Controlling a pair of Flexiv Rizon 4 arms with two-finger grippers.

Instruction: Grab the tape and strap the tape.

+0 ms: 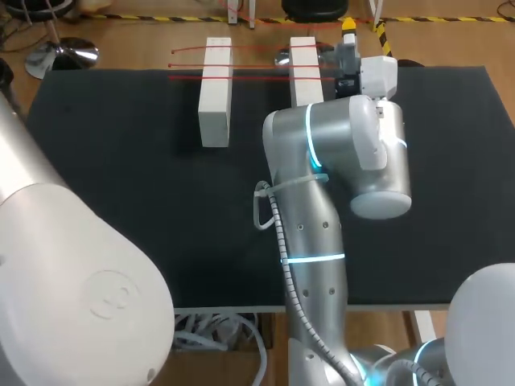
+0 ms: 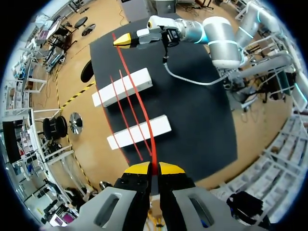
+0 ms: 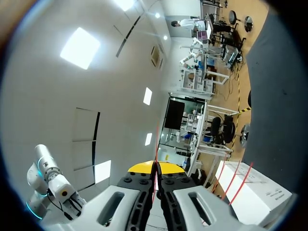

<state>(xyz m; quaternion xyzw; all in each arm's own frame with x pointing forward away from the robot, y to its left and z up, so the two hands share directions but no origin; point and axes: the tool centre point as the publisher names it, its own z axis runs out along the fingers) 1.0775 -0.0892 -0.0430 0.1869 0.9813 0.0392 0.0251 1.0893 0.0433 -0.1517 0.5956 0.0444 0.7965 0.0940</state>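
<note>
A red tape strand [image 2: 136, 98] is stretched taut between my two grippers, above the two white blocks [image 2: 122, 87] [image 2: 139, 131]. My left gripper [image 2: 154, 168] is shut on its near end, off the table's edge. My right gripper [image 2: 126, 40] is shut on the far end, beyond the far block. Three more red strands [image 2: 126, 126] lie across both blocks. In the head view the right gripper [image 1: 348, 26] is at the table's far edge beside the right block [image 1: 306, 72], with red strands [image 1: 249, 64] over the blocks. In the right wrist view the gripper [image 3: 155, 167] pinches the thin tape.
The black table [image 1: 121, 177] carries only the two blocks near its far edge. My right arm [image 1: 322, 161] stretches across the middle of the table toward the far side. My left arm's body [image 1: 64, 273] fills the near left corner.
</note>
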